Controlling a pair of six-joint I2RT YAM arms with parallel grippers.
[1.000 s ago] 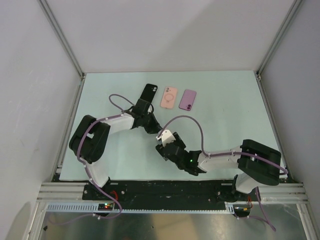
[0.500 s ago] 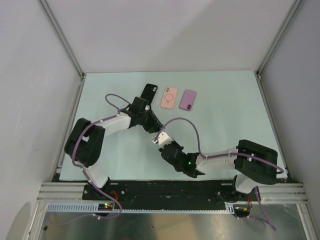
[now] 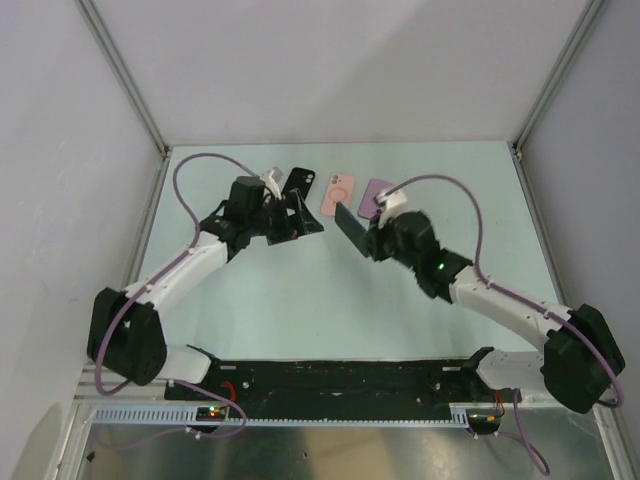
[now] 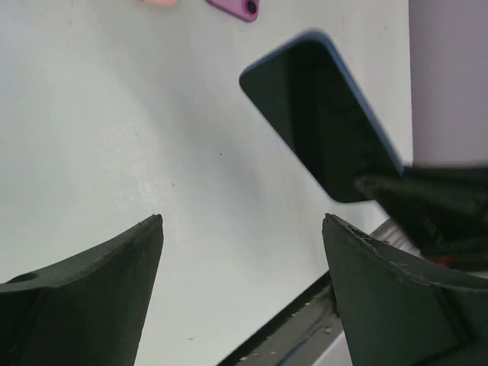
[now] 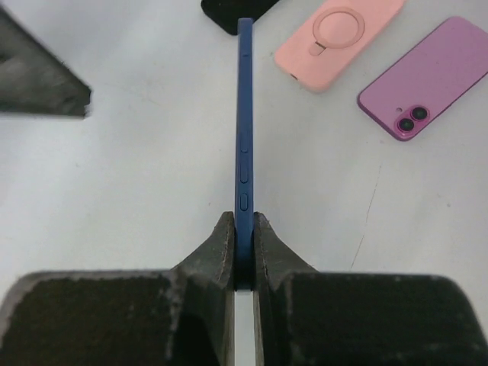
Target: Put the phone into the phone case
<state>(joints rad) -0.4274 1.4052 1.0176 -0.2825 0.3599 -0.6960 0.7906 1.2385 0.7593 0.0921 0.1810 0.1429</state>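
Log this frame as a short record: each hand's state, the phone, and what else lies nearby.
left hand: open, empty, by the black case
right hand: shut on the blue phone, held aloft
lying flat: black case, pink ring case, purple phone or case
phone in case: not yet

Two white-and-black arms trailing purple cables.
The left arm (image 3: 170, 275) and right arm (image 3: 500, 300) have white link shells and bulky black joint housings, and a purple cable (image 3: 200, 158) loops off each. A green light (image 3: 437, 266) glows on the right arm, at 3 o'clock. The fingers (image 5: 217, 252) are dark, wedge-shaped and rough-grained.
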